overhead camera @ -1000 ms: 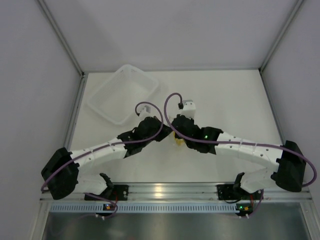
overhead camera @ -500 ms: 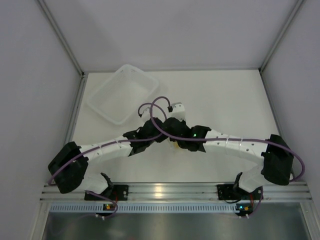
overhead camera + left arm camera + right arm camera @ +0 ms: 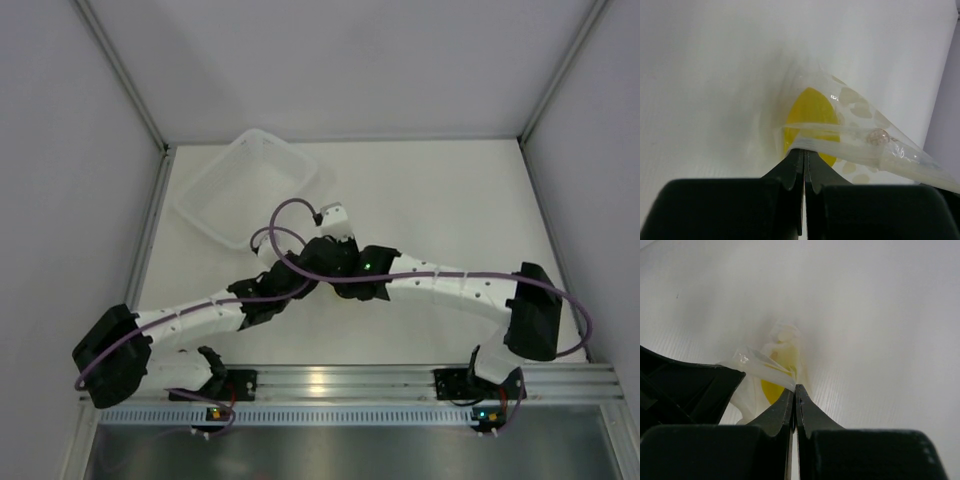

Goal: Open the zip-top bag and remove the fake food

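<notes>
The zip-top bag is a clear crinkly pouch held above the white table. The yellow fake food sits inside it. My left gripper is shut on the bag's zip strip at one end. My right gripper is shut on an edge of the bag, with the fake food showing just behind its tips. In the top view the left gripper and right gripper meet tip to tip at the table's middle, and the bag is hidden under them.
A translucent white basket tray stands at the back left, close to the grippers. Grey walls enclose the table on three sides. The left gripper's black body fills the left of the right wrist view.
Both grippers have moved together to the left, still holding the bag. The right arm has stretched out further across the table.
</notes>
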Motion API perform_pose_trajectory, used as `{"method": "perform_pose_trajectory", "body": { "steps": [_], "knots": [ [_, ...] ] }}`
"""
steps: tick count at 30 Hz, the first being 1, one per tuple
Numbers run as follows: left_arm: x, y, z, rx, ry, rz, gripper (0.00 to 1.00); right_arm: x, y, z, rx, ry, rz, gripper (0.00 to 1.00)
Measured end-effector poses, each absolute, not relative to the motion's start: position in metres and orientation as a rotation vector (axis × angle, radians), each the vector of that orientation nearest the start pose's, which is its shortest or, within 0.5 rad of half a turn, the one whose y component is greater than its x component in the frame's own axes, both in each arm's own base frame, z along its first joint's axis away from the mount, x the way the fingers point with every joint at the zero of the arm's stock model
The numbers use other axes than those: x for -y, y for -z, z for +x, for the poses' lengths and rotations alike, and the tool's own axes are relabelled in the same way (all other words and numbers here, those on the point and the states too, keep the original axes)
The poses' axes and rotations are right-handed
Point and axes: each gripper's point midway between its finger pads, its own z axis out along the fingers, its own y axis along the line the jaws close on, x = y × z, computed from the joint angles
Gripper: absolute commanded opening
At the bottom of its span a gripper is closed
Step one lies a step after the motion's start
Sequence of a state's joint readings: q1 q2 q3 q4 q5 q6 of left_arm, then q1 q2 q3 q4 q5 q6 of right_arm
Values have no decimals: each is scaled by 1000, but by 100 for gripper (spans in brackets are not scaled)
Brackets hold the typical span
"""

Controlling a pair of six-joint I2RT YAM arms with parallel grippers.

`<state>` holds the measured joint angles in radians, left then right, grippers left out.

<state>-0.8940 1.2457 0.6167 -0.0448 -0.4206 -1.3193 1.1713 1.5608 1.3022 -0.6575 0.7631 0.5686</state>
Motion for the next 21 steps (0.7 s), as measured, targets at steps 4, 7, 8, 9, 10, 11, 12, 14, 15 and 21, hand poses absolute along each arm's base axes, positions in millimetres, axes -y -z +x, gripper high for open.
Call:
{"method": "perform_pose_trajectory", "body": {
  "steps": [4,7,8,9,10,11,12,14,15,21],
  "knots": [
    [238,-86,239,-2176,738,-748,0,-314,-161,233,-2163,75,-441,0],
    [225,-76,228,-2189,727,-758,0,-325,-148,225,-2166,105,-500,0],
    [222,-75,225,-2191,726,-758,0,-329,-146,222,-2163,113,-516,0],
    [219,-74,223,-2194,726,-758,0,-332,-144,219,-2159,119,-531,0],
    [217,-74,221,-2195,729,-757,0,-337,-143,216,-2153,121,-545,0],
    [216,-75,219,-2196,739,-755,2,-340,-143,214,-2149,123,-554,0],
    [215,-78,216,-2194,757,-753,4,-343,-142,211,-2146,122,-564,0],
    [216,-86,213,-2185,800,-738,9,-344,-140,209,-2141,131,-572,0],
    [217,-91,211,-2182,821,-726,12,-345,-140,209,-2140,130,-569,0],
    [227,-98,203,-2231,872,-632,16,-346,-145,212,-2129,115,-531,0]
  ]
}}
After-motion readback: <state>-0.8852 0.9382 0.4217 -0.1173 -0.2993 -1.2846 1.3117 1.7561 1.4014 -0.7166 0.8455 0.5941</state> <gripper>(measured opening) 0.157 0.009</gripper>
